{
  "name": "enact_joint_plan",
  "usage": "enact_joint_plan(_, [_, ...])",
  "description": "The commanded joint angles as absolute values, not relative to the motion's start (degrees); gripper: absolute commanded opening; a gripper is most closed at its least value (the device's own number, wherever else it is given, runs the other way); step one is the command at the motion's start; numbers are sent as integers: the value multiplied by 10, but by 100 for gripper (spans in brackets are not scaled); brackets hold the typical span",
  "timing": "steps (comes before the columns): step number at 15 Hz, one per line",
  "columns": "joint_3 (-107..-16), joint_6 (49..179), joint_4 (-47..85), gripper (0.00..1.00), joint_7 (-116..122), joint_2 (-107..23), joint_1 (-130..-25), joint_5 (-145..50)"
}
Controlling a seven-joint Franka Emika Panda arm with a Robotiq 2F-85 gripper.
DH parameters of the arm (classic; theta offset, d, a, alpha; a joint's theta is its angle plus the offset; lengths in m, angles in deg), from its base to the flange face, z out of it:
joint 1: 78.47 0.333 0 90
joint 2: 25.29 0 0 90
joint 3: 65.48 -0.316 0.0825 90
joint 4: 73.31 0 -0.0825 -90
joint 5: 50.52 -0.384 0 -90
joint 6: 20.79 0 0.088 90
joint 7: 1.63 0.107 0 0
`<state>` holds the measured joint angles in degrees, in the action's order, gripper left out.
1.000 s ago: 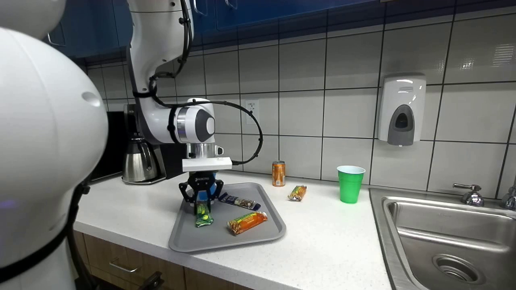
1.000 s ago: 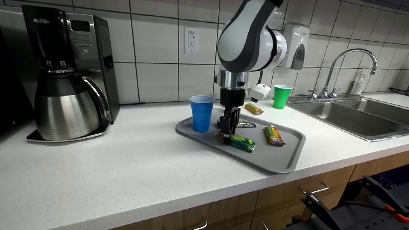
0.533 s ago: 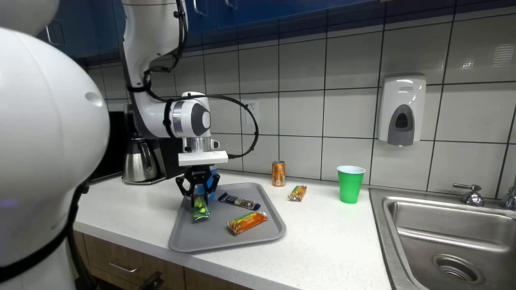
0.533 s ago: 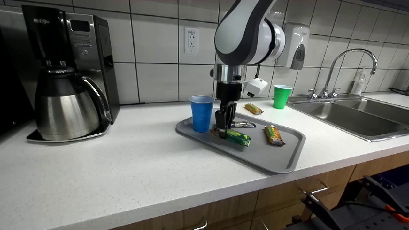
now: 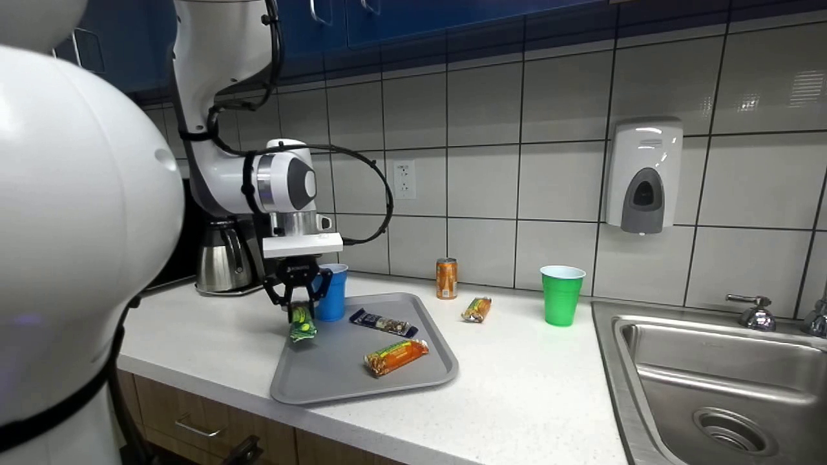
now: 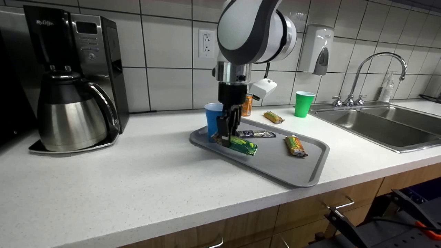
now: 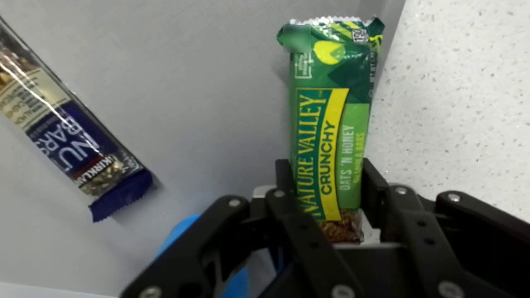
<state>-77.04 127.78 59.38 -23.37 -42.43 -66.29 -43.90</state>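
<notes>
My gripper [image 5: 301, 313] is shut on a green wrapped granola bar [image 5: 302, 326] and holds it a little above the left part of the grey tray [image 5: 349, 384]. In the wrist view the bar [image 7: 331, 124] lies between both fingertips [image 7: 325, 178], its far end pointing away. The gripper [image 6: 226, 140] and bar [image 6: 244, 146] also show in an exterior view. A blue cup [image 5: 333, 294] stands upright on the tray close behind the gripper; in an exterior view the gripper partly covers it [image 6: 212, 120]. A dark blue wrapped bar [image 5: 384, 323] and an orange wrapped bar [image 5: 396, 356] lie on the tray.
On the white counter [image 5: 504, 387] stand an orange can [image 5: 446, 278] and a green cup [image 5: 561, 297], with a small orange-yellow wrapped bar [image 5: 477, 310] lying between them. A sink [image 5: 604, 361] is at the right. A coffee maker with steel carafe [image 6: 72, 120] stands at the left.
My gripper has lifted the green bar off the tray and moved left with it in both exterior views. The cup, the tray and the other bars have stayed in place.
</notes>
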Motion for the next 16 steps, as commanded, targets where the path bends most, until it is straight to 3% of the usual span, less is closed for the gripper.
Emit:
enact_joint_plan(1, [-781, 1244, 572, 16, -192, -418, -646, -417])
enact_joint_plan(16, [-800, 1206, 477, 16, -135, -478, -575, -393])
